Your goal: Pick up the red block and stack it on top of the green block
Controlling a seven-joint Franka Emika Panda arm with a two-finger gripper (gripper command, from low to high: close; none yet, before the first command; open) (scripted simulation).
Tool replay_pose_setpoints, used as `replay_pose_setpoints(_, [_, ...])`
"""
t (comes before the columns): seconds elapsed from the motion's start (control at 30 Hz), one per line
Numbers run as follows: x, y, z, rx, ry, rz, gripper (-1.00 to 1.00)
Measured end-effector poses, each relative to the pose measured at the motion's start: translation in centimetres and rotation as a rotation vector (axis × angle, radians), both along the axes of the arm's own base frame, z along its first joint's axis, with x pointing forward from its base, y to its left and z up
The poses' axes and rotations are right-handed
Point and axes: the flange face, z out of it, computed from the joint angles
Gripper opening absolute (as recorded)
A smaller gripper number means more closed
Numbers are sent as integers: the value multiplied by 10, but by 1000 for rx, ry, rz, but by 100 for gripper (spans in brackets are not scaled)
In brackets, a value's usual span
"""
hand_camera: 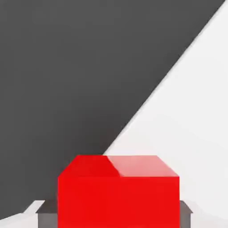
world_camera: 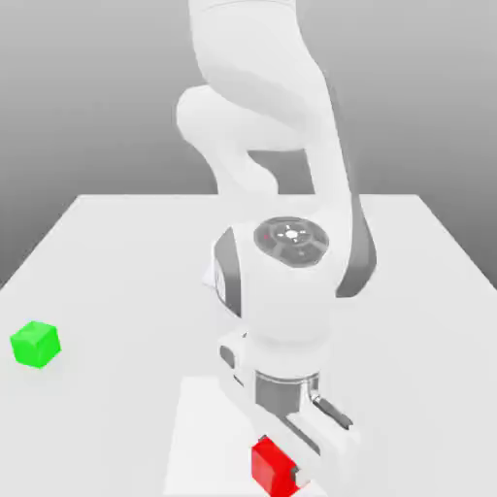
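Your red block (world_camera: 275,467) sits at table's (world_camera: 116,252) near edge in exterior view, tucked under arm's wrist. Plain cube, saturated red, glossy, sharp edges. In hand view red block (hand_camera: 118,193) shows lighter sheen across one half of top face; front face flat, uniform red. Gripper (hand_camera: 118,213) clenched on it: grey fingertips (hand_camera: 46,214) press both flanks. Your green block (world_camera: 35,344) lies well apart, toward exterior view's left, on table.
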Motion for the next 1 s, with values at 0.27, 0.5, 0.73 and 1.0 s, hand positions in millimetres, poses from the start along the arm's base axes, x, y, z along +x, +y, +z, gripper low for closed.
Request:
replay_pose_setpoints(0.27, [-4,-33,54,-9,8,-71,-100])
replay_pose_setpoints(0.5, [-66,-209,68,-29,25,-500,-100])
replay_pose_setpoints(0.73, [-302,-420,82,-2,6,-1288,-100])
replay_pose_setpoints(1.0, [-248,-388,32,0,4,-1142,100])
